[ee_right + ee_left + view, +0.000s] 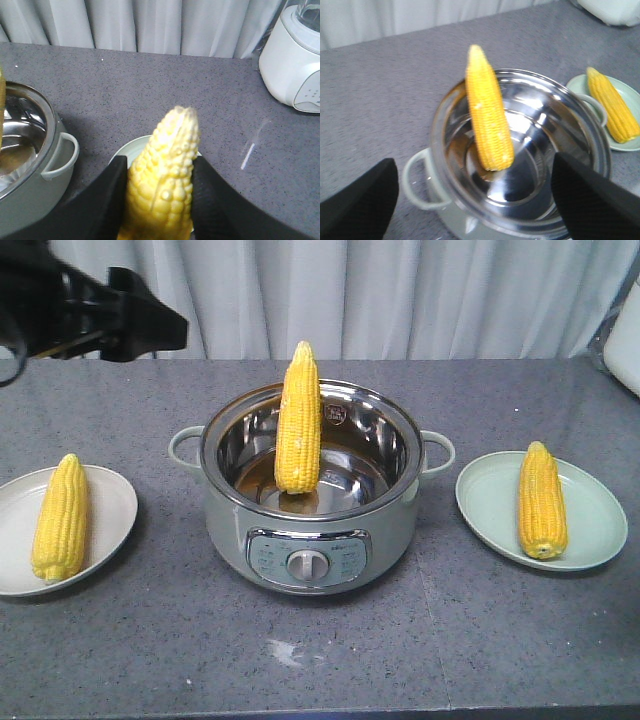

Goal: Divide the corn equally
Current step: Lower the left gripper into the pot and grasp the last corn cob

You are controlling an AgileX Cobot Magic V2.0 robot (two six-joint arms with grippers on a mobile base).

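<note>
Left hand (474,165) is spread above the pot (310,540), where a cob (298,420) is propped upright; right hand (157,167) is pinched on a second cob (165,145). One apiece is already plated, so the pot cob is judged next for gripping mid-length.

Bright, even light from overhead. Glare patches inside the steel pot (225,530), soft shadow on the counter left of it. Left wrist view is blurred throughout. In the right wrist view, corn (162,190) right of the pot is slightly soft.

The pot (390,530) is lined with mirror-polished metal; the speckled countertop (120,640) is finished matt; the corn (299,420) is covered in bumpy, glossy kernels.
</note>
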